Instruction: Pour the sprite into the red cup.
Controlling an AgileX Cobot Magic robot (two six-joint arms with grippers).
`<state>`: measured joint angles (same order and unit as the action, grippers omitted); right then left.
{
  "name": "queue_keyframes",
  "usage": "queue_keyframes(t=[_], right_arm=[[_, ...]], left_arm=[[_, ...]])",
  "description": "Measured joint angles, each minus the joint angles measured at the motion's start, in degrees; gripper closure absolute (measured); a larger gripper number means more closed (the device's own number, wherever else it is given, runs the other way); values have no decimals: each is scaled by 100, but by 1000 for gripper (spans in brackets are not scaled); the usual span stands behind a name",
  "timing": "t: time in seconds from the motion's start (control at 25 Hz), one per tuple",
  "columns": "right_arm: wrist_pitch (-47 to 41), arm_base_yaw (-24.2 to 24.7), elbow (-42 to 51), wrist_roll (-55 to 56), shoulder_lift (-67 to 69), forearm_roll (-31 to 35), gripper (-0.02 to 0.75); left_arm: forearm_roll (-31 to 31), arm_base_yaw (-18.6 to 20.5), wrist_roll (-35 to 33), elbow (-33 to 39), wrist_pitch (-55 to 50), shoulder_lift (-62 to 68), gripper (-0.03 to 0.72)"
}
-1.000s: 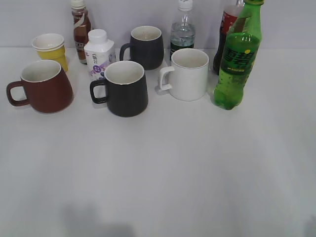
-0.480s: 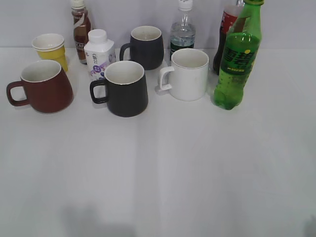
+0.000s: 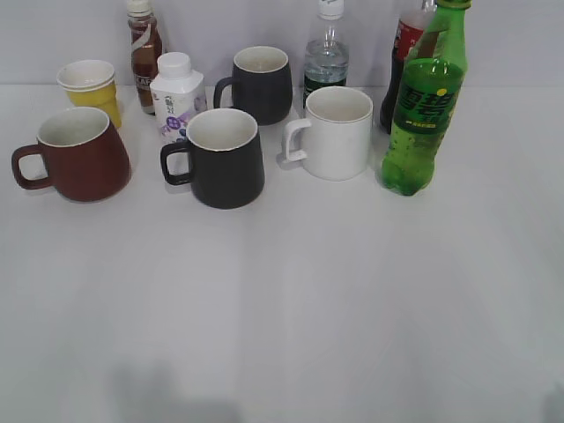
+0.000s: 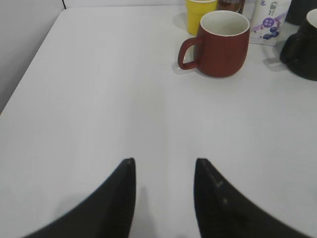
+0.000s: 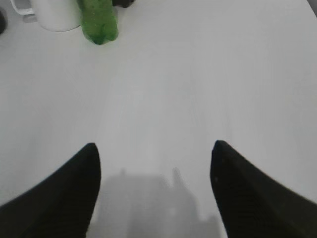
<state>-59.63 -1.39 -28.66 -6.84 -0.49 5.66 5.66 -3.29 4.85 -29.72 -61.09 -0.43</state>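
Sprite (image 3: 421, 115) stands upright at the worktop's (image 3: 352, 300) right, red cup (image 3: 77, 152) far left — left gripper (image 4: 164, 169) and right gripper (image 5: 154, 153) both spread apart, empty

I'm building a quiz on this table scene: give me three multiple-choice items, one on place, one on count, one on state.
1. Where is the sprite?
A. beside the red cup
B. right of the white mug
C. in a gripper

2. How many black mugs are there?
A. one
B. two
C. four

3. The left gripper is:
A. open, empty
B. shut on a bottle
C. holding the red cup

Answers:
1 B, it stands just right of the white mug.
2 B, one in front, one behind.
3 A, its jaws are apart over bare table, short of the red cup.
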Motion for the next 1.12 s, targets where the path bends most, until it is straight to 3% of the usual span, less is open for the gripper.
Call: queue_keyframes(t=[0.52,0.76,0.92,1.12], right_arm=[[0,0,0,0,0,0,220],[0,0,0,0,0,0,220],[471,0,-107,0,237,27,220],[2138,0,77,0,820,104,220]], left_arm=[[-5,0,0,0,0,0,379],[-19,-285,0,-53,104,0,419],[125,-502,0,-142,1522,0,445],[320,-560,0,123,2900,344,446]])
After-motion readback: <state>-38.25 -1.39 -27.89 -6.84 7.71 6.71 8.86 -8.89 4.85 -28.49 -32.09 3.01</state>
